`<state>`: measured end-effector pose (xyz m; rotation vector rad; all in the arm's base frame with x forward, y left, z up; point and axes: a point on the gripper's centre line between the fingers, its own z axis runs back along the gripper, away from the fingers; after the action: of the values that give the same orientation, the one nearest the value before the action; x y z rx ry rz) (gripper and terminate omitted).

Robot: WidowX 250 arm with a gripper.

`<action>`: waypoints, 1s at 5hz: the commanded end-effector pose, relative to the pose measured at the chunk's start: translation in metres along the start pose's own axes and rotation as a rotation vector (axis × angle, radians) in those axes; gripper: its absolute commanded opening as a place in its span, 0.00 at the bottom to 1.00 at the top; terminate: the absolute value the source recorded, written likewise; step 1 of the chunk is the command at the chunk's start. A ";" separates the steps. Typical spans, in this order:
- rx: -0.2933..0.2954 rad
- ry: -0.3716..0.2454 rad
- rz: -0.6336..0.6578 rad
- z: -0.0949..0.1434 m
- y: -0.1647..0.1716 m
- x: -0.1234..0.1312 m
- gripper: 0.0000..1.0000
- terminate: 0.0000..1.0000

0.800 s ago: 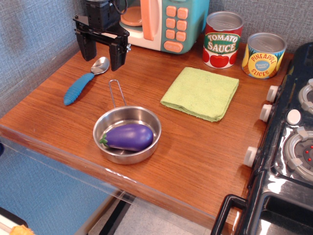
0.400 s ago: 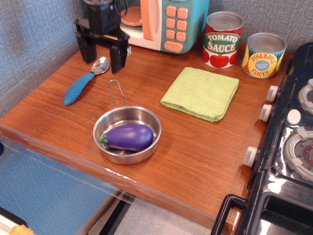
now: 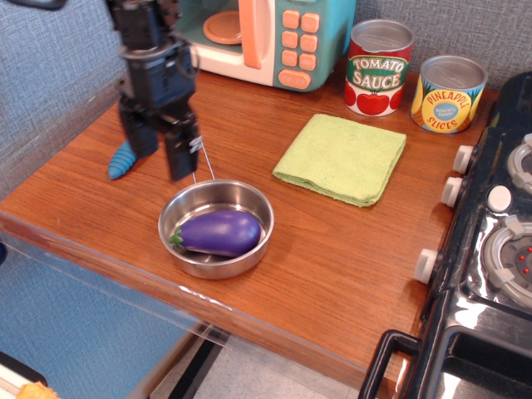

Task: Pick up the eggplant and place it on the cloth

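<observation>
The purple eggplant with its green cap to the left lies in a steel pan near the counter's front edge. The light yellow-green cloth lies flat to the right of the pan, behind it. My black gripper hangs open and empty, fingers pointing down, above the pan's wire handle, just behind and left of the eggplant. It hides most of a blue-handled spoon.
A toy microwave stands at the back. A tomato sauce can and a pineapple slices can stand behind the cloth. A toy stove lines the right side. A grey wall runs along the left.
My gripper has moved forward and down from the back near the microwave to above the pan's handle, now covering the spoon. The eggplant, pan and cloth have not moved.
</observation>
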<state>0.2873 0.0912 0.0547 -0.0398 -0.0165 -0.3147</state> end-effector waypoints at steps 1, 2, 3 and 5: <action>0.037 -0.040 -0.144 0.010 -0.017 -0.039 1.00 0.00; 0.024 0.000 -0.235 -0.008 -0.028 -0.046 1.00 0.00; 0.023 0.001 -0.327 -0.017 -0.042 -0.043 1.00 0.00; 0.158 -0.085 -0.340 0.010 -0.058 -0.033 1.00 0.00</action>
<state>0.2357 0.0423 0.0603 0.0915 -0.1094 -0.6469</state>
